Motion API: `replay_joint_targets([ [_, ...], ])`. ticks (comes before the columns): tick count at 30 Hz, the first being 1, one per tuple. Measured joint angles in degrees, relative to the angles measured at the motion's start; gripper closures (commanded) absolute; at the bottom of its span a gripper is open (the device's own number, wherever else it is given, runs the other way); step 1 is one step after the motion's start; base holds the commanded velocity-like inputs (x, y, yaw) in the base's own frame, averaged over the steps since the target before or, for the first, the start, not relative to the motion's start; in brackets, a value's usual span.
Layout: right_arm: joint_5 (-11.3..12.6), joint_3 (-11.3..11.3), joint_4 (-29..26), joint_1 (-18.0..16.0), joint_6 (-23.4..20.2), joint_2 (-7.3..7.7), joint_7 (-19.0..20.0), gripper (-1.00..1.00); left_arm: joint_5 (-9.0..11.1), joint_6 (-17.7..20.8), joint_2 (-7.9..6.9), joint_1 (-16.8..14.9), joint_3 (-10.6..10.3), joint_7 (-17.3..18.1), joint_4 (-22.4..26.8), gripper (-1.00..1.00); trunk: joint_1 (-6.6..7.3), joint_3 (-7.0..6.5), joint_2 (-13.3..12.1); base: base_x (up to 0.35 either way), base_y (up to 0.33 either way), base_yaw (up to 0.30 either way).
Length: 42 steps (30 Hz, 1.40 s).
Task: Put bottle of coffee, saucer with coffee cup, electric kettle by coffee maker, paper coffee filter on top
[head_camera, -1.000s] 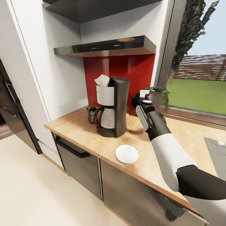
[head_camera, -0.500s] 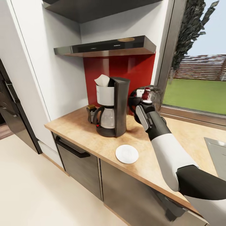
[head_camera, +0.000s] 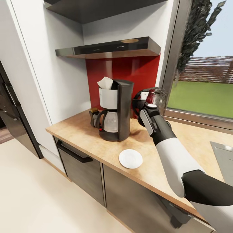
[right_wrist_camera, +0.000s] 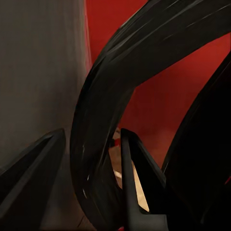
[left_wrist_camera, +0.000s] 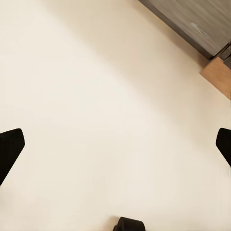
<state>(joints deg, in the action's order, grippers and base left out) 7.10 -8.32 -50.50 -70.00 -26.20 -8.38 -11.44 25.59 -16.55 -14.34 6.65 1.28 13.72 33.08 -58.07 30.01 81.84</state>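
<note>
**Kettle held by its handle, beside the coffee maker**

The electric kettle hangs just to the right of the coffee maker, against the red backsplash, above the tabletop rather than resting on it, as far as I can tell. The right end effector is clenched around the kettle's curved black handle; in the wrist view its fingers sit either side of that loop. The handle looks the sensible place to hold: rigid, thick, and clear of the rounded, glassy, probably slippery body. I would expect the kettle to be fairly heavy and apt to swing below the grip.

A paper filter sits atop the coffee maker, and the white saucer lies nearer the tabletop's front edge. The left end effector is spread wide over pale floor, holding nothing.
</note>
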Motion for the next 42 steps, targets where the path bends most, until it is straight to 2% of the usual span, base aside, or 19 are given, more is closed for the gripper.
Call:
replay_joint_targets([
  [23,-0.05,-0.09,0.36,0.01,0.02,0.01,-0.01,1.00,0.00,0.04,0.00,0.00,0.00,0.00,0.01,-1.00,0.00,0.00,0.00,-0.030,-0.033,0.000],
  [29,-0.04,-0.07,1.72,0.00,0.06,-0.01,0.00,1.00,0.00,0.03,0.00,0.00,0.15,0.00,0.01,-1.00,-1.31,1.07,2.39,0.000,0.000,0.000],
  [33,-0.05,-0.08,1.78,0.00,0.09,-0.02,0.02,1.00,0.00,0.04,0.00,0.00,0.17,0.00,0.01,-1.00,-1.32,1.08,2.41,0.000,0.000,0.000],
  [36,-0.01,-0.07,1.80,0.00,0.09,-0.06,0.02,1.00,0.00,0.01,0.00,0.00,0.18,0.00,0.01,-1.00,-1.97,1.61,3.60,0.000,0.000,0.000],
  [40,-0.06,-0.08,1.81,0.00,0.10,-0.06,0.04,1.00,0.00,0.02,0.00,0.00,0.18,0.00,0.01,-1.00,-1.98,1.62,3.61,0.000,0.000,0.000],
  [42,-0.02,-0.07,1.86,0.00,0.07,-0.05,0.01,1.00,0.00,0.01,0.00,0.00,0.18,0.00,0.01,-1.00,-2.41,1.97,4.40,0.000,0.000,0.000],
])
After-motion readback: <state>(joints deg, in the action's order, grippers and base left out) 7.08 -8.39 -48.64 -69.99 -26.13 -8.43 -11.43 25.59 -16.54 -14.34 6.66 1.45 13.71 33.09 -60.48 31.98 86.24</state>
